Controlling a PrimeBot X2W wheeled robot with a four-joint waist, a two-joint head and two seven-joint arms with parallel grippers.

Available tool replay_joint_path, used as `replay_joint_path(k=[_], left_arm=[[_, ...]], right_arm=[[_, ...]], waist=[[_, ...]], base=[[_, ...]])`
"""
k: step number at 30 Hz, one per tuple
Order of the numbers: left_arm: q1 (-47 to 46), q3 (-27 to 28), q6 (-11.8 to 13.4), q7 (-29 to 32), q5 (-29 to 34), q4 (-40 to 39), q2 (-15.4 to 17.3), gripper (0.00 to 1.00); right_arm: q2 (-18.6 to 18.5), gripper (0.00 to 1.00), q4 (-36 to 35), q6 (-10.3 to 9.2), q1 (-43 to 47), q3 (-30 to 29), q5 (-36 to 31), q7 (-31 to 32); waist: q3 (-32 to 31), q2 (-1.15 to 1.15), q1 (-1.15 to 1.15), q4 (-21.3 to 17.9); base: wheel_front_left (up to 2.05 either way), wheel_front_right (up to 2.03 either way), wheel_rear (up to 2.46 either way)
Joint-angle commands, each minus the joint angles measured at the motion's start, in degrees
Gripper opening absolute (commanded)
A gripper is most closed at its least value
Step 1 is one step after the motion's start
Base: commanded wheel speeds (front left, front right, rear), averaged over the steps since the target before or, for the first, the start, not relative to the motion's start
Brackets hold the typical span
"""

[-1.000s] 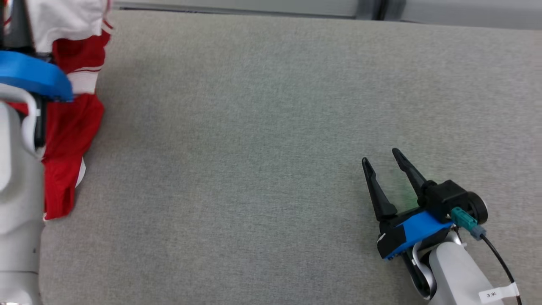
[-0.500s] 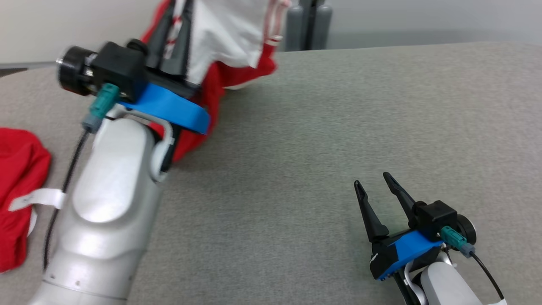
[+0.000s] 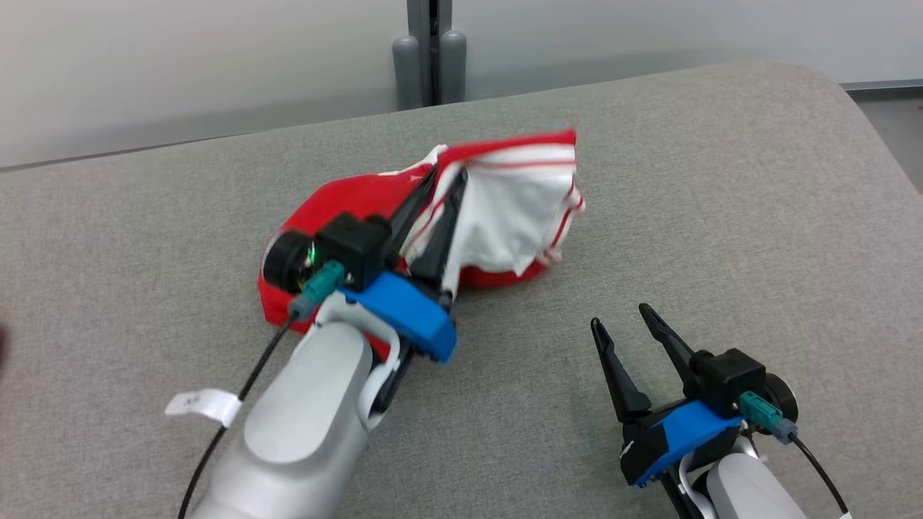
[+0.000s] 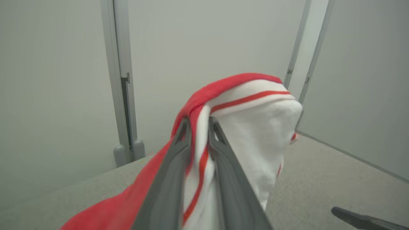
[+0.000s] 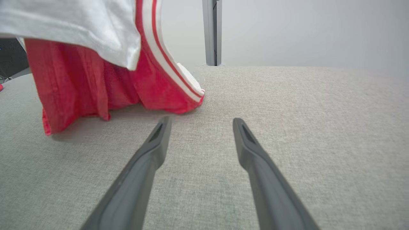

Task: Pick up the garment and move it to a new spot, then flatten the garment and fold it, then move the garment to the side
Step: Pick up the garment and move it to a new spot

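Here the garment point(image 3: 505, 209), red cloth with a white panel and a white band edged in thin red stripes, is gathered in a loose bunch over the middle of the worktop point(image 3: 721, 180), towards its far edge. The left gripper point(image 3: 448, 173) has it. Its two fingers stand almost together with a fold of the striped band pinched between them, and in the left wrist view the cloth point(image 4: 255, 127) drapes over and past both fingertips point(image 4: 185, 123), red on one side and white on the other.

From the right wrist view the garment point(image 5: 96, 80) hangs down in folds. The striped corner nearest the middle touches the grey fabric surface, while the red edge further out casts a shadow beneath it and looks just clear of the surface.

The left arm's pale forearm point(image 3: 303, 432) comes up from the lower edge of the head view, with a black cable and a white label point(image 3: 202, 405) beside it.

The right gripper point(image 3: 619, 315) sits low at the near right of the worktop, well apart from the garment, its fingers spread wide with nothing between them point(image 5: 201, 119). One of its dark fingertips point(image 4: 361, 220) shows at the lower right of the left wrist view.

Behind the worktop stand pale wall panels and a grey post point(image 3: 430, 58).
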Motion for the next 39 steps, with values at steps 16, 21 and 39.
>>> replay_joint_path(k=[16,21,39], left_arm=[[20.82,16.38,5.32,-0.16,3.81,-3.45,1.88,1.00],[28.18,22.26,4.53,-0.16,7.45,-8.29,1.41,1.00],[39.01,25.87,2.20,-0.16,10.89,-13.70,-0.09,1.00]], right_arm=[[0.05,1.00,-0.48,-0.02,3.67,-2.02,0.82,-0.01],[0.06,1.00,-0.44,-0.02,5.78,-2.68,0.98,-0.01],[0.06,1.00,1.10,-0.02,8.66,-3.45,0.23,-0.01]], waist=[[-5.15,0.00,0.01,3.05],[-7.48,0.00,0.01,4.69],[-9.97,0.00,0.01,7.59]], base=[[0.00,0.00,0.00],[0.00,0.00,0.00],[0.00,0.00,0.00]])
